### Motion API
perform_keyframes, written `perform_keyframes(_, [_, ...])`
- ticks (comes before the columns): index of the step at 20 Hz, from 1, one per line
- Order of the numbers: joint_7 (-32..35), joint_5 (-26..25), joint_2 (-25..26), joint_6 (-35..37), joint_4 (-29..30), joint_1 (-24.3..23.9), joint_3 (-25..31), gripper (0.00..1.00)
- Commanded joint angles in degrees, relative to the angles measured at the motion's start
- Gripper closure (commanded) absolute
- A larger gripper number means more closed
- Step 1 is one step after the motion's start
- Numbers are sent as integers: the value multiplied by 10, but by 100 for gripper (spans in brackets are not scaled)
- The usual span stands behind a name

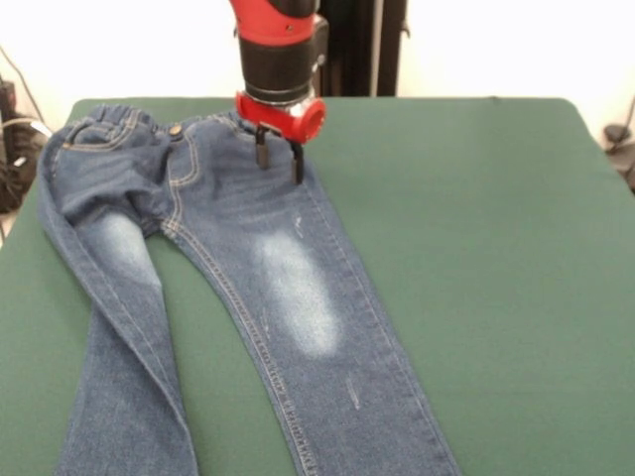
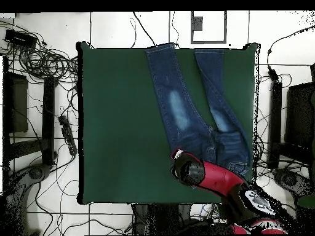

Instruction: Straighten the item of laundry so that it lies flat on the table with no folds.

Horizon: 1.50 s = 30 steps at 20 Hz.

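Note:
A pair of blue jeans (image 1: 248, 288) lies on the dark green table (image 1: 496, 248), waistband at the far left and both legs running toward the near edge and off the picture's bottom. The cloth bunches and creases around the hip and crotch on the left. My gripper (image 1: 279, 159) hangs under the red and black arm, over the right end of the waistband. It is open, fingertips (image 1: 297, 167) down at the denim with nothing between them. In the overhead view the jeans (image 2: 184, 110) cover the table's (image 2: 123, 123) right half, and the arm's head (image 2: 187, 169) hides the gripper.
The table's right half in the front view is bare green cloth. Cables (image 2: 43, 61) and dark equipment (image 2: 15, 101) lie on the tiled floor beside the table. More cables (image 1: 15, 149) show past the table's left edge.

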Motion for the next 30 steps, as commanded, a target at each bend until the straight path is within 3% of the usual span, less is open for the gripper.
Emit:
perform_keyframes(1, [75,21,44,-46,-49,-5,55,0])
perform_keyframes(9, [68,15,55,-51,-49,-13,68,0])
perform_keyframes(10, [72,16,53,-54,-49,-10,63,100])
perform_keyframes(24, [99,31,43,-71,-41,16,43,100])
perform_keyframes(30, [182,107,-29,-40,20,115,-1,100])
